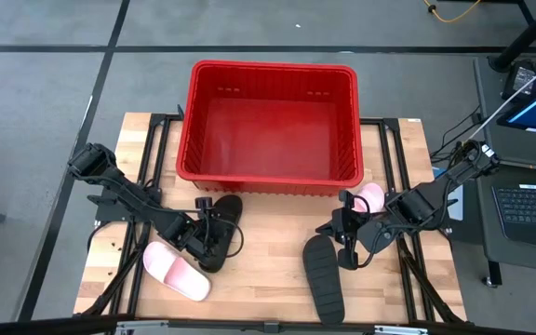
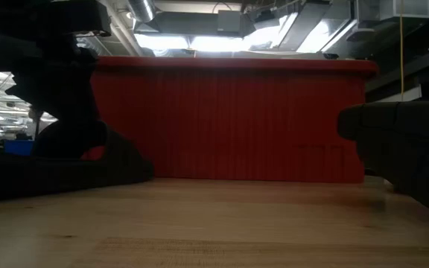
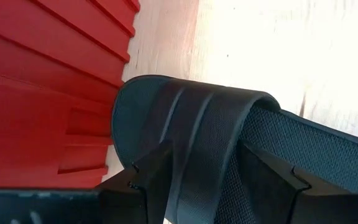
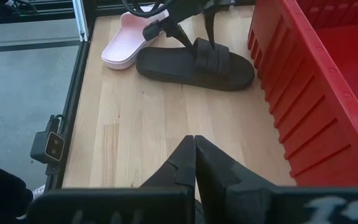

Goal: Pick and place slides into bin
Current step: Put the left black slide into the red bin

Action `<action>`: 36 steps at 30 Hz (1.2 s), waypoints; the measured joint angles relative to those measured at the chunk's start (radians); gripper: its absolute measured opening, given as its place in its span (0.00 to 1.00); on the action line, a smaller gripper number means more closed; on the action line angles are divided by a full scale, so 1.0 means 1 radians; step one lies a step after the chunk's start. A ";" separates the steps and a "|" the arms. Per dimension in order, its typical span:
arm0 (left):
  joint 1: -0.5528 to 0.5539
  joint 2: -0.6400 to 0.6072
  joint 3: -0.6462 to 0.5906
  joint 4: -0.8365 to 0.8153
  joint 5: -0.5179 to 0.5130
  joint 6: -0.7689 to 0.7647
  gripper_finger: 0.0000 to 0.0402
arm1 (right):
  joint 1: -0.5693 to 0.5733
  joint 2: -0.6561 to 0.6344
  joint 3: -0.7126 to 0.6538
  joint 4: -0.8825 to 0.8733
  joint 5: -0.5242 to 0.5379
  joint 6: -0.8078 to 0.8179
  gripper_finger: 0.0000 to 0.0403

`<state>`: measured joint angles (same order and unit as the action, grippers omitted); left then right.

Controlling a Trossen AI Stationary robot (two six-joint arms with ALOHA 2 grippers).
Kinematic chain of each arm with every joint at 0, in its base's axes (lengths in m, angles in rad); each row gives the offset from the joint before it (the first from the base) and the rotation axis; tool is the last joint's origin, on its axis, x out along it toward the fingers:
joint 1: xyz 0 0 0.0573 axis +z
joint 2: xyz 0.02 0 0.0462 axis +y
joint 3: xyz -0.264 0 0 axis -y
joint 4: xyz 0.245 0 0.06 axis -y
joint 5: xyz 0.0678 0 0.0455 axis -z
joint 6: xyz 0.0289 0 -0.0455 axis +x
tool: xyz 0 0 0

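The red bin [image 1: 268, 179] stands at the table's far middle. A black slide [image 1: 223, 223] lies flat on the table before the bin's left part, toe toward the bin. My left gripper [image 3: 204, 180] is open over it, one finger on each side of its strap [image 3: 197, 124]. A pink slide [image 1: 177, 272] lies nearer the front left. My right gripper [image 4: 194, 155] is shut and empty above bare wood. It is between a second pink slide [image 1: 370, 195] by the bin's right corner and a second black slide [image 1: 324, 284] near the front. My left gripper stands across the black slide's strap from above, slanting. One finger [image 3: 148, 180] is at the strap's toe-side edge and the other [image 3: 272, 180] at its heel-side edge. I cannot tell whether they touch it. The slide lies on the table.
Bare wood lies between the two pairs of slides, in front of the bin [image 4: 303, 93]. The table's black frame rails [image 1: 161, 158] run along both sides. A laptop [image 1: 533, 209] sits beyond the table's right edge.
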<state>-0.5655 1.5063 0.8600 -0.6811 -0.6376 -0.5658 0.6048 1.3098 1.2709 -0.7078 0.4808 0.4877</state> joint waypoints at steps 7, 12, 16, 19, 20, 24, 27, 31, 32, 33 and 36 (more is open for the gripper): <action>0.000 0.000 -0.003 0.001 0.000 0.001 0.43 | 0.000 0.000 0.000 0.000 0.000 0.000 0.03; 0.000 0.000 -0.027 0.004 0.006 -0.023 0.43 | 0.000 0.000 0.000 0.003 0.000 0.006 0.03; 0.000 0.000 -0.033 0.005 0.005 -0.043 0.43 | 0.000 0.000 0.000 0.015 0.000 0.005 0.03; 0.000 0.000 -0.033 0.009 0.002 -0.040 0.42 | 0.000 0.000 0.000 0.019 0.000 0.005 0.03; 0.000 0.000 -0.033 0.010 0.001 -0.040 0.42 | 0.000 0.000 0.000 0.020 0.000 0.005 0.03; 0.000 0.000 -0.033 0.010 -0.001 -0.044 0.36 | 0.000 0.000 0.000 0.025 0.000 0.005 0.03; 0.000 0.000 -0.033 0.013 -0.003 -0.058 0.28 | 0.000 0.000 0.000 0.030 0.000 0.005 0.03; -0.001 0.000 -0.033 0.015 -0.008 -0.056 0.12 | 0.000 0.000 0.000 0.036 0.000 0.005 0.03; -0.002 0.000 -0.033 0.016 -0.012 -0.056 0.08 | 0.000 0.000 0.000 0.038 0.000 0.003 0.03; -0.002 0.000 -0.033 0.020 -0.012 -0.056 0.04 | 0.000 0.000 0.000 0.039 0.000 0.003 0.03; -0.002 0.000 -0.031 0.037 -0.012 -0.056 0.03 | -0.002 0.000 0.000 0.039 0.000 0.003 0.03</action>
<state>-0.5678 1.5059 0.8291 -0.6442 -0.6498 -0.6216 0.6025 1.3098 1.2709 -0.6688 0.4805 0.4908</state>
